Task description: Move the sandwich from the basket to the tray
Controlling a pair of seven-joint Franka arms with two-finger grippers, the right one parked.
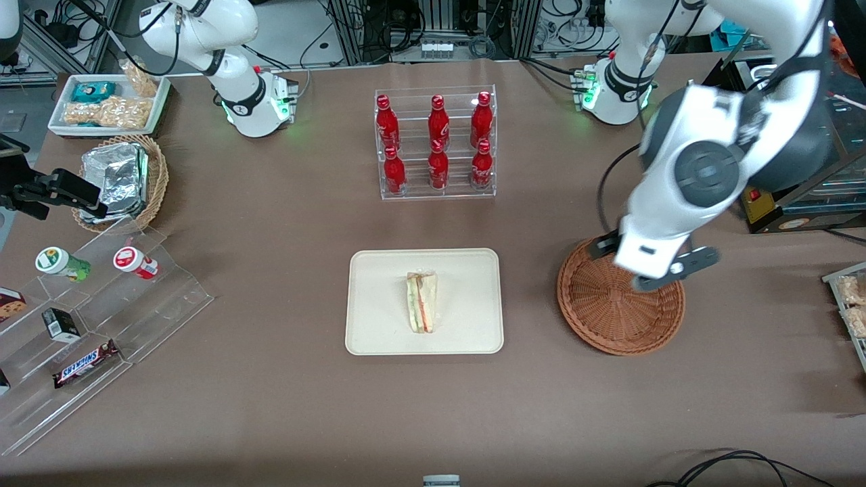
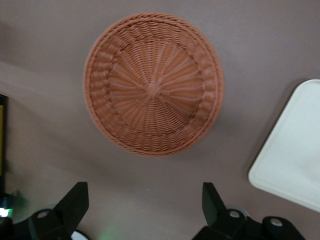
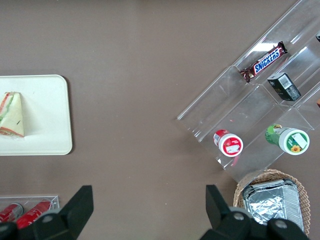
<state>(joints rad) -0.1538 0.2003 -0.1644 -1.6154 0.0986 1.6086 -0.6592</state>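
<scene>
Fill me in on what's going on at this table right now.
The sandwich lies on the cream tray, near its middle. The round brown basket has nothing in it. The left arm's gripper hangs above that basket with its fingers open and nothing between them. As things lie, the move from basket to tray looks done.

A robotics lab dressed up as a snack shop: two arms are bolted to a brown counter (image 1: 270,284), with cable bundles and metal framing at its edge. Shop goods sit out on display: a clear rack of red bottles (image 1: 436,143) and acrylic steps (image 1: 88,338) holding a Snickers bar (image 1: 85,363).

The gripper (image 1: 655,270) hangs over the basket (image 1: 619,308).
</scene>
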